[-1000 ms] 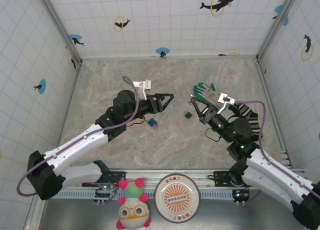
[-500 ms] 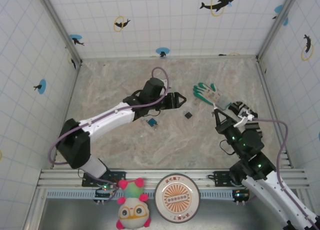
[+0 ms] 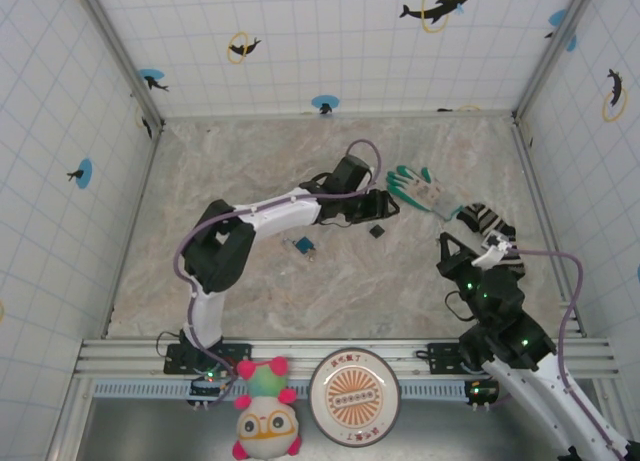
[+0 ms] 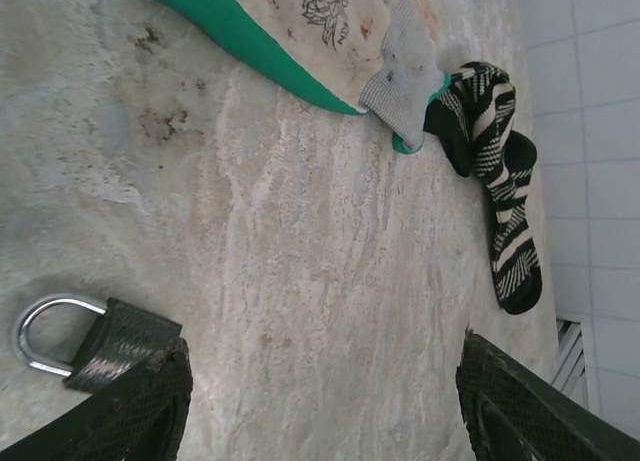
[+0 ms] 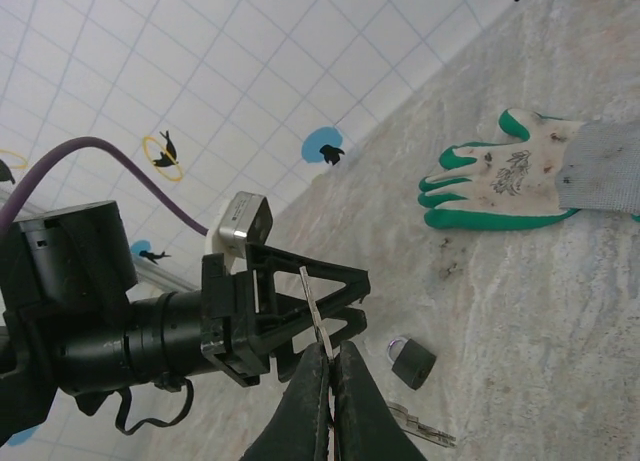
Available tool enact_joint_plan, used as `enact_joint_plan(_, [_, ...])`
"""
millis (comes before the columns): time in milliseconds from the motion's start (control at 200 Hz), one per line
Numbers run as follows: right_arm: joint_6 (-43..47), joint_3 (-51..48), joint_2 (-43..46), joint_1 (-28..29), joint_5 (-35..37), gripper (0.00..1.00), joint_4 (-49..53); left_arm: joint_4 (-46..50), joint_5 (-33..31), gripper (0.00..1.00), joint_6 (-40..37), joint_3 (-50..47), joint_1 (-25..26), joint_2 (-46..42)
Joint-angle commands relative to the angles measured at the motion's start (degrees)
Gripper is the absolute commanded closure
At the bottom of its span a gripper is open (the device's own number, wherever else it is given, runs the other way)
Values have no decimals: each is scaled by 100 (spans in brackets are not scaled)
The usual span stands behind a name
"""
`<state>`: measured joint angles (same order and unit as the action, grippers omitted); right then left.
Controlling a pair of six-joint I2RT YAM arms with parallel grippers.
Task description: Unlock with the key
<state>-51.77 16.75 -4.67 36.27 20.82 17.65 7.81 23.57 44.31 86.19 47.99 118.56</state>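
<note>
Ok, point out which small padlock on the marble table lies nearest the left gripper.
The dark-bodied padlock with the silver shackle, right beside the open left gripper. The small blue padlock lies farther off.

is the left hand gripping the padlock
No, the left hand is wide open, and the padlock lies on the table by one of its fingertips.

White grid-tiled walls point(image 3: 330, 41) stand along the top, left and right of the frame, dotted with black dolphin stickers point(image 3: 436, 8) on blue discs and orange rings. A beige marbled tabletop point(image 3: 250, 151) lies in the centre, with a silver aluminium rail point(image 3: 130, 353) along the bottom.
</note>
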Motion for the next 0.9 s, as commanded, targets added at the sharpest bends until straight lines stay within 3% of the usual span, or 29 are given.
enact_joint_plan(0, [2,-119,79,-15,201,100,99,168,156,30,153,442,37,314])
enact_joint_plan(365, [4,-120,93,-26,308,100,249,575,103,32,314,1250,149,1108])
enact_joint_plan(896, [-157,-269,413,-28,395,100,438,1203,-239,34,279,1518,220,1431])
